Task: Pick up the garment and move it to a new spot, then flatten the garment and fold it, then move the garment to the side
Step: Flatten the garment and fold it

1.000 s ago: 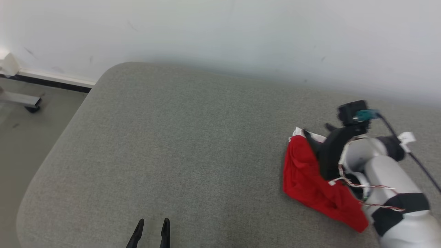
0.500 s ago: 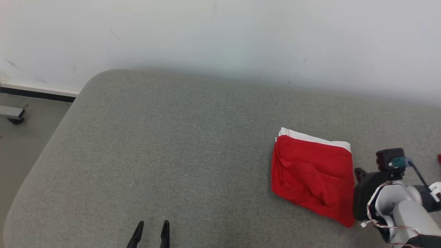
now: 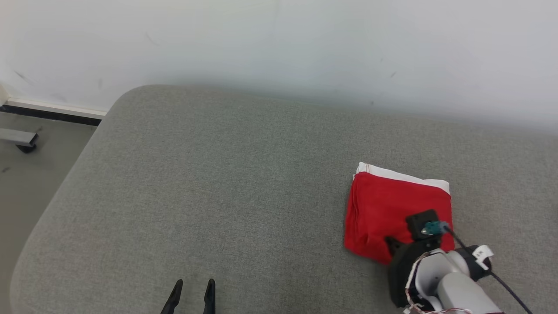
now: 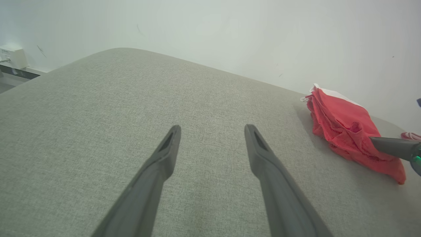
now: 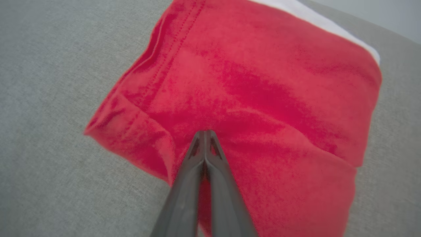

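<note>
- On the right side of the grey cushion (image 3: 218, 174) lies the folded red garment (image 3: 392, 205).
- Right gripper (image 5: 204, 133): fingers pressed together, tips on the cloth, nothing visibly pinched.
- Left gripper (image 4: 212, 128): spread wide, empty.
- Likely smoothing: press lightly, stroke outward, and don't drag the layers.

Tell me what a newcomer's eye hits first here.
A folded red fabric garment with a white band lies at the right of the grey upholstered cushion. The right pincer, shut, points at its middle; the left pincer gapes open over bare grey fabric.
</note>
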Robot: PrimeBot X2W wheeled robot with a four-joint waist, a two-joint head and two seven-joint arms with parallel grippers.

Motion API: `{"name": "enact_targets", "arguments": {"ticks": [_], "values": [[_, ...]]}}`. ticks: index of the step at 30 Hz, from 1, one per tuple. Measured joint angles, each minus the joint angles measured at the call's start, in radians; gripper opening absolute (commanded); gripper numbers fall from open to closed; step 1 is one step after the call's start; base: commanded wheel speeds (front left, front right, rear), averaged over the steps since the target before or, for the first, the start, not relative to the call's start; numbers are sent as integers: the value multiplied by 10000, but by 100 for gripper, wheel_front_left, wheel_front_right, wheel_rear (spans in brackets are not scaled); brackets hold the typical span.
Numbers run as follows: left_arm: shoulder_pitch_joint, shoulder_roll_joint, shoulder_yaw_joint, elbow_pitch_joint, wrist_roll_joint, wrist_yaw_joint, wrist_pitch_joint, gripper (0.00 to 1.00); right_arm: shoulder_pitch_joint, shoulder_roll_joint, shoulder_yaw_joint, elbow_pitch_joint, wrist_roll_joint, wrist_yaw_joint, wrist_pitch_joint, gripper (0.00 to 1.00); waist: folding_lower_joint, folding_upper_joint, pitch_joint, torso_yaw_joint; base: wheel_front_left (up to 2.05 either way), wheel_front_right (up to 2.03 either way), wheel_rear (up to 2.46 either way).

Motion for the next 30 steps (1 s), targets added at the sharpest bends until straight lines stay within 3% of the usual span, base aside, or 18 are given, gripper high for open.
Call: {"name": "enact_targets", "arguments": {"ticks": [12, 15, 16, 17, 18, 30], "values": [[16, -2, 54, 56, 15, -6, 0, 100, -3, 410, 2497, -397, 878, 0, 410, 0, 0, 0, -192, 98, 0, 0, 0], [36, -2, 65, 56, 15, -4, 0, 100, 4, 514, 2731, -500, 1200, 0, 359, 0, 0, 0, -246, 103, 0, 0, 0], [54, -2, 84, 56, 15, -4, 0, 100, 4, 539, 2823, -573, 1340, 0, 311, 6, 0, 0, -277, 97, 0, 0, 0], [76, -2, 113, 54, 17, -2, 0, 100, 5, 558, 2871, -692, 1515, 0, 194, 41, 0, 0, -309, 87, 0, 0, 0], [105, -2, 138, 52, 25, 0, 0, 100, 0, 560, 2874, -815, 1636, 0, 42, 100, -1, 0, -345, 71, 0, 0, 0], [459, 115, 1237, -424, 268, 174, -2, 100, 708, 332, 1300, -2861, 1634, 0, -1678, 100, -1, -1, -643, -793, 0, 0, 0]]}}
